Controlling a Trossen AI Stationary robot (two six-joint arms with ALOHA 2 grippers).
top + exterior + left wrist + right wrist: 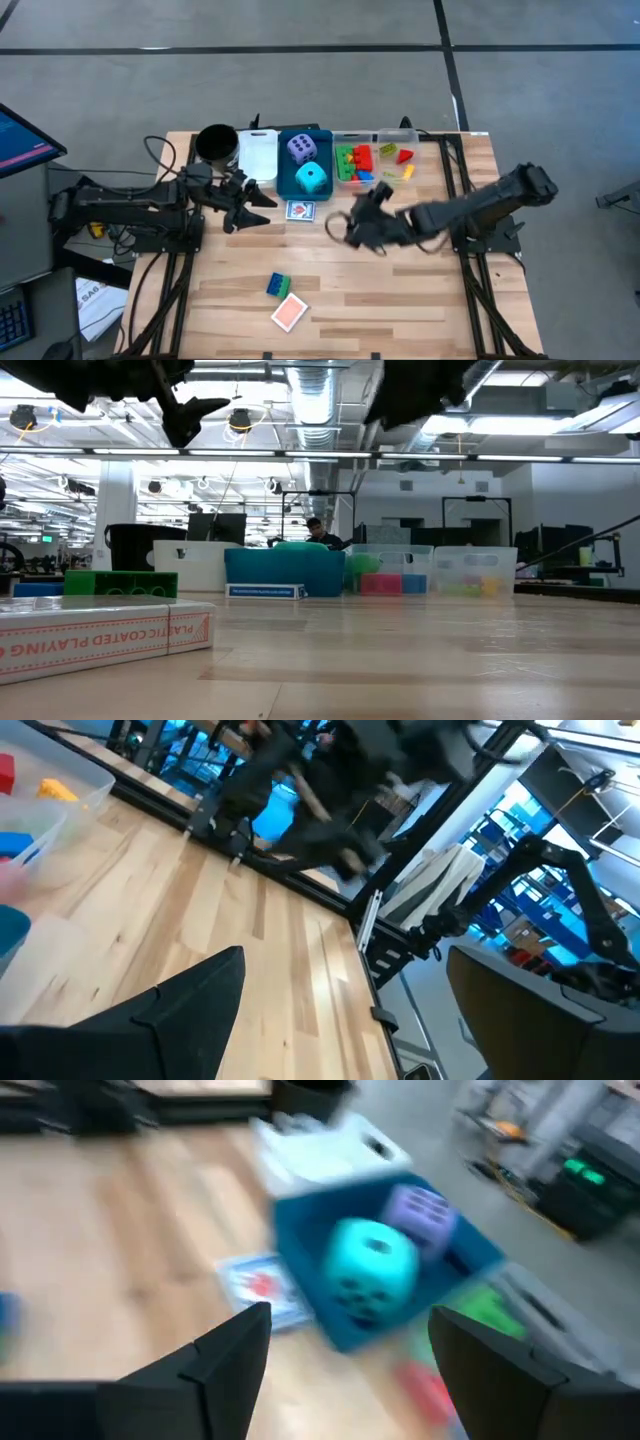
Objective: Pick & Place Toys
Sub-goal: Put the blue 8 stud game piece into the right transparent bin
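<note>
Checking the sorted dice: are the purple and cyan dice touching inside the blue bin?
Cannot tell. In the high view the purple die and cyan die sit close; no gap or contact shows plainly.

Both arms are reaching inward above the table. The left gripper is hovering over the table's left half, its 2 fingers standing apart and empty. The right gripper is hanging near the table's centre, its 2 fingers spread with nothing between them.
</note>
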